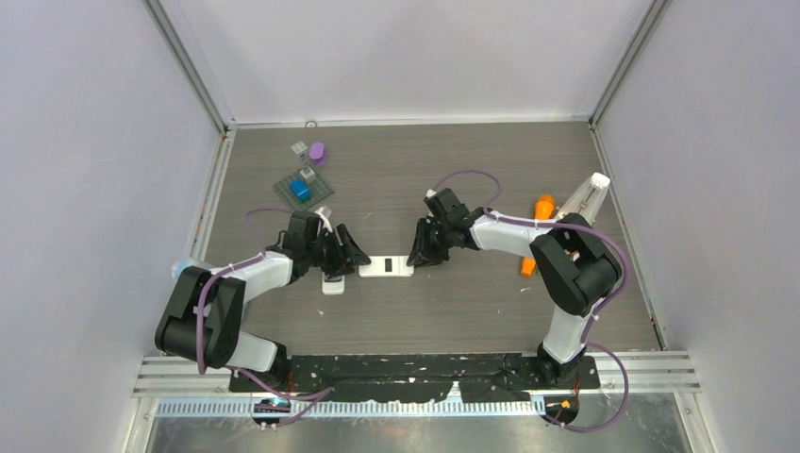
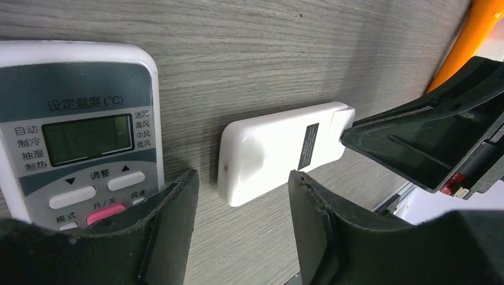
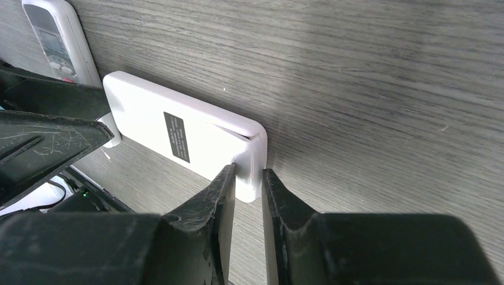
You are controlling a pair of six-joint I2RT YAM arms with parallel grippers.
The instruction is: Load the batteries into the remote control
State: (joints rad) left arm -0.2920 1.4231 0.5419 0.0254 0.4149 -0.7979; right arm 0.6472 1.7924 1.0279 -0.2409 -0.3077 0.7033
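The remote (image 1: 386, 267) is lying face down mid-tabletop (image 1: 453, 170), label up, which is putting its battery cover (image 3: 252, 157) within reach. I am bringing my right claw (image 3: 248, 178) against that cover end, fingers nearly together with a thin gap and nothing clamped between them, probably to push the cover off. My left claw (image 2: 245, 178) is hovering at the opposite end, fingers well apart, likely to brace the body against that push. A second remote (image 2: 77, 130) is lying face up just beside it. The batteries I am not making out for certain. The blue piece (image 1: 301, 189) on a grey mat (image 1: 288, 181) and the purple piece (image 1: 317, 152), both far left, are not them.
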